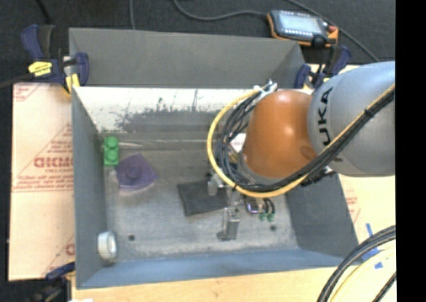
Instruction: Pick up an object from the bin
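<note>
in the bin (90, 161), the arm (359, 128) should set the gripper (229, 224) square to the edge of the dark flat pad (196, 197) just beside it at mid-floor, a thin piece likely needing an edge pinch. whether the gripper is spread or pressed together cannot be told. the floor (160, 227) is flat and mostly bare, with the purple cone (135, 173) and green block (110, 150) close together.

We see the bin (200, 61) lit from above, moderately bright against dark surroundings. A band across its back wall glares almost white, while the left wall is a duller grey. The orange cover (279, 134) on the arm (359, 114) carries a soft highlight on top and darkens toward its underside. Beneath it, a soft-edged shadow lies over the right part of the bin's floor (160, 227).
</note>
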{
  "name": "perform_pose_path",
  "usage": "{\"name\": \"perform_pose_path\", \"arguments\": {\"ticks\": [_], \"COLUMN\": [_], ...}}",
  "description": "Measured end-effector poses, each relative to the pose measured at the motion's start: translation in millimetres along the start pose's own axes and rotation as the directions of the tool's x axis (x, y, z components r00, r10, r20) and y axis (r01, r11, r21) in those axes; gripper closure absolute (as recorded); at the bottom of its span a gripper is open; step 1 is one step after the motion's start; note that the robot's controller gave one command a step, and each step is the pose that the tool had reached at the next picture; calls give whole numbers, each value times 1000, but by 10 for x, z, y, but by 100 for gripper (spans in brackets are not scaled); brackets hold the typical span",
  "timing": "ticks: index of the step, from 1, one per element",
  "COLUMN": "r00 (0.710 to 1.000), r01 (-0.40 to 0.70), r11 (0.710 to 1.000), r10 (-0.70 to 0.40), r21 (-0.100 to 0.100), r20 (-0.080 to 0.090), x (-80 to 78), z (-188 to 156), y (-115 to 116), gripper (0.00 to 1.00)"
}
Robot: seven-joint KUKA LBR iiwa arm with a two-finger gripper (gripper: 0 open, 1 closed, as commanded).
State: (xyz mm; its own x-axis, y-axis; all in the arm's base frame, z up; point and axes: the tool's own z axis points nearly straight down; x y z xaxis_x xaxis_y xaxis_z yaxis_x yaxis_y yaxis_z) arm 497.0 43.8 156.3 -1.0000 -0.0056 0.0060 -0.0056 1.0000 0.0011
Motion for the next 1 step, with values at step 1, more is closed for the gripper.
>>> {"name": "perform_pose_path", "arguments": {"ticks": [1], "r00": [1000], "r01": [-2], "r11": [1000], "r10": [2], "r21": [0], "r20": [8], "x": [-19], "z": [-40], "y": [-1], "gripper": [0]}}
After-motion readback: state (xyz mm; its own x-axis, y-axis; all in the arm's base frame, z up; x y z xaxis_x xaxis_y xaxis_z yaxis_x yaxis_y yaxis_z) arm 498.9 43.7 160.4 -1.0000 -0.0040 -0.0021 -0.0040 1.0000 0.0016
